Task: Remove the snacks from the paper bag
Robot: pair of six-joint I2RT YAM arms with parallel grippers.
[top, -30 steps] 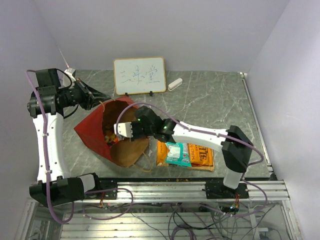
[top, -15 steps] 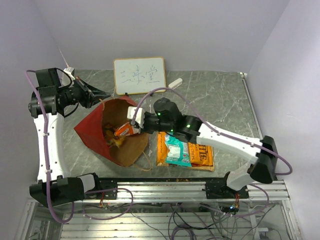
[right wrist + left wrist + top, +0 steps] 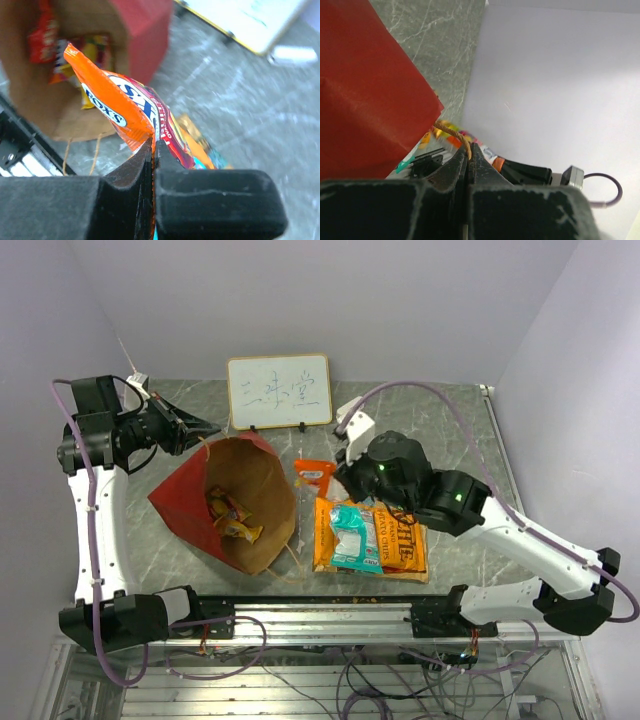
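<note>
The red paper bag (image 3: 180, 495) lies on its side, its brown mouth facing the near right, with red and yellow snack packets (image 3: 232, 517) inside. My left gripper (image 3: 203, 434) is shut on the bag's tan handle (image 3: 451, 131) at the far rim. My right gripper (image 3: 338, 477) is shut on an orange snack packet (image 3: 314, 475) and holds it above the table, right of the bag's mouth; it also shows in the right wrist view (image 3: 120, 110). The large orange chip bags lie flat below the right arm, with a teal packet on top.
A small whiteboard (image 3: 279, 390) stands at the back with a white eraser (image 3: 350, 408) to its right. The table's near edge has a metal rail (image 3: 330, 620). Purple walls close the sides and back.
My right gripper has pulled out of the bag's mouth with the orange packet and moved right and back. The left gripper has kept hold of the handle.
</note>
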